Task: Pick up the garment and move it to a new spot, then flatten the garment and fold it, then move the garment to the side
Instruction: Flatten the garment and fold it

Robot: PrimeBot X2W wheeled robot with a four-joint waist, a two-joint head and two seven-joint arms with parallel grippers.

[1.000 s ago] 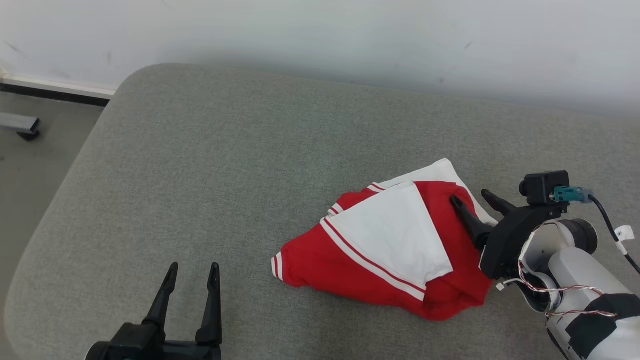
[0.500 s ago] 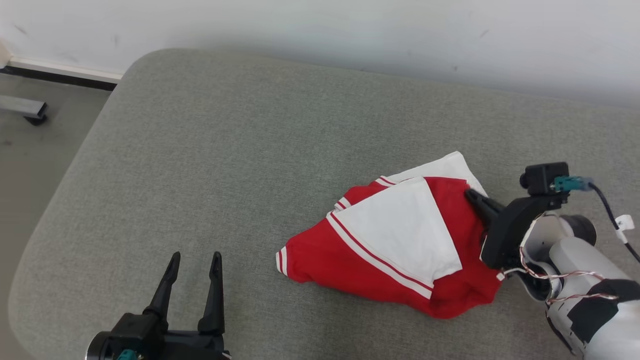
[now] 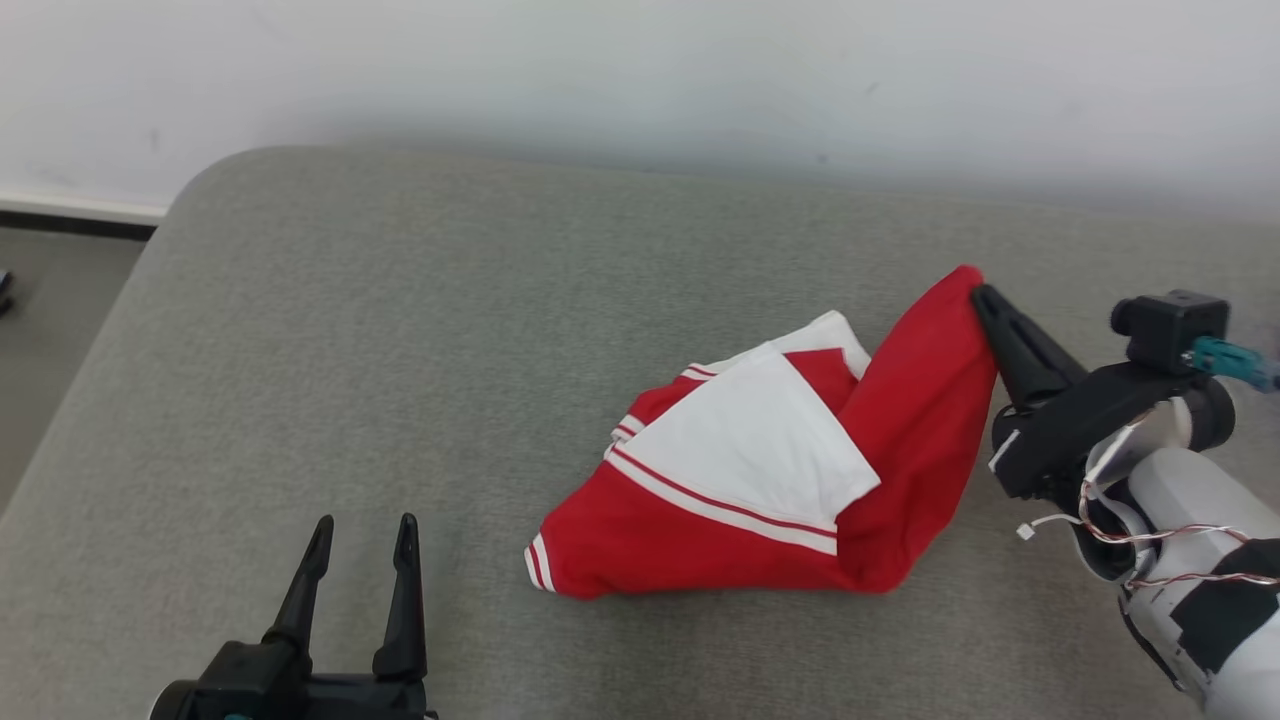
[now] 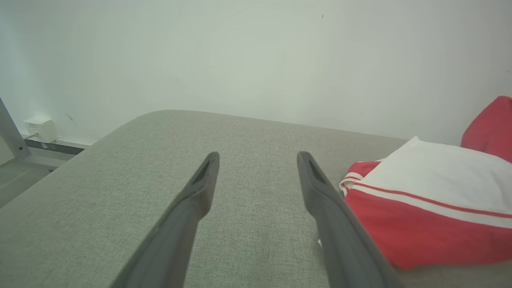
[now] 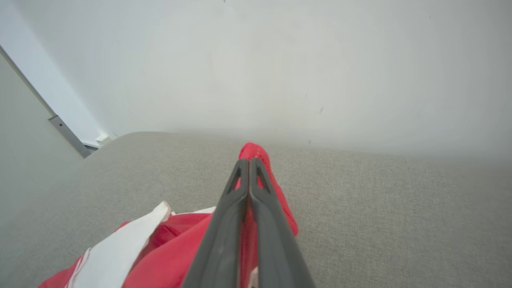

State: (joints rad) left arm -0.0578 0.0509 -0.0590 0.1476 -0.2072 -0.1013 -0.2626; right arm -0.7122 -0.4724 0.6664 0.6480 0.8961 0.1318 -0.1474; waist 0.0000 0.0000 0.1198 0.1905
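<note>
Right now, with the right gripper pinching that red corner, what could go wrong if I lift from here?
1. The right gripper is shut on a small red corner of the garment; the cloth may slip out as weight loads.
2. Most of it lies bunched on the cushion; lifted from one point it will likely drag and hang crumpled.
3. The left gripper stands open, apart from the cloth, so nothing backs up the hold.

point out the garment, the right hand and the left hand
garment [image 3: 690,540]: head view, red lower panel
right hand [image 3: 980,294]: head view, shut fingertips pinching red cloth
left hand [image 3: 364,522]: head view, gap between open fingertips
</note>
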